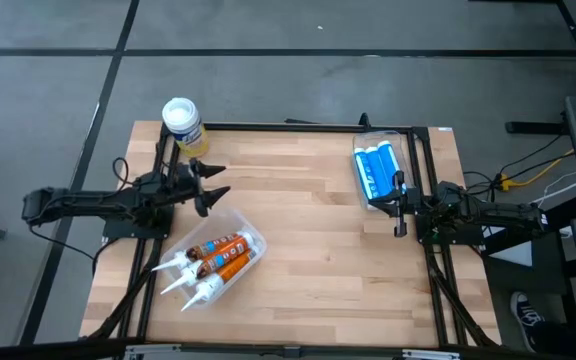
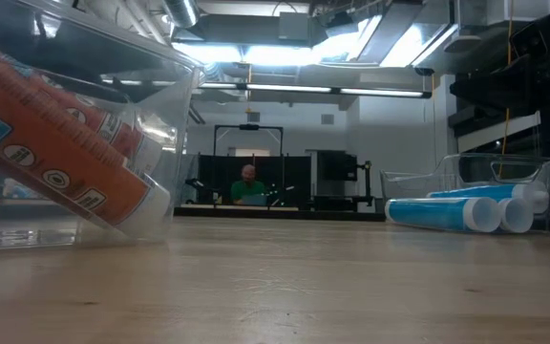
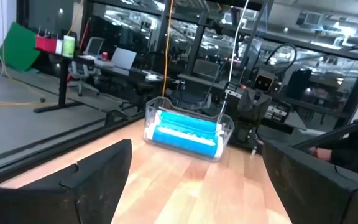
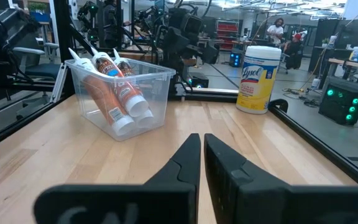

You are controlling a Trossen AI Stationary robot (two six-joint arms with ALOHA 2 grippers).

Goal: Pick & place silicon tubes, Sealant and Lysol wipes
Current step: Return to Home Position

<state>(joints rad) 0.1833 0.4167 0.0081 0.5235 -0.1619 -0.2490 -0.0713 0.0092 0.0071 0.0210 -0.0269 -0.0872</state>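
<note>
Closest to us in the low view is the transparent container (image 2: 165, 115), filling the 9 o'clock side of that picture, with the orange sealant tubes (image 2: 55, 143) lying slanted inside it. From above we find this container (image 1: 240, 222) at about 7 o'clock on the table (image 1: 308, 270). The orange sealant tubes (image 1: 223, 258) lie side by side in it, and their white nozzles poke over the rim toward the table's 7 o'clock corner.

We see the left gripper (image 1: 218, 183) at 9 o'clock, just beside the container's far corner. Its fingers (image 3: 98, 177) are spread wide apart and grasp nothing.

At 3 o'clock the right gripper (image 1: 393, 205) has its fingers (image 4: 182, 158) pressed almost together with only a thin slit between them, and it too is empty.

The Lysol wipes (image 1: 181, 125) stand upright at the table's 11 o'clock corner, yellow with a white lid, apart from both arms. The right wrist view shows the canister (image 4: 258, 78) beyond the orange tubes' container (image 4: 157, 93).

At 2 o'clock the blue tubes (image 1: 376, 172) lie in a second clear bin (image 1: 360, 150), just beside the right gripper. Far across the room at 12 o'clock in the low view, we make out a seated person (image 2: 247, 183).
</note>
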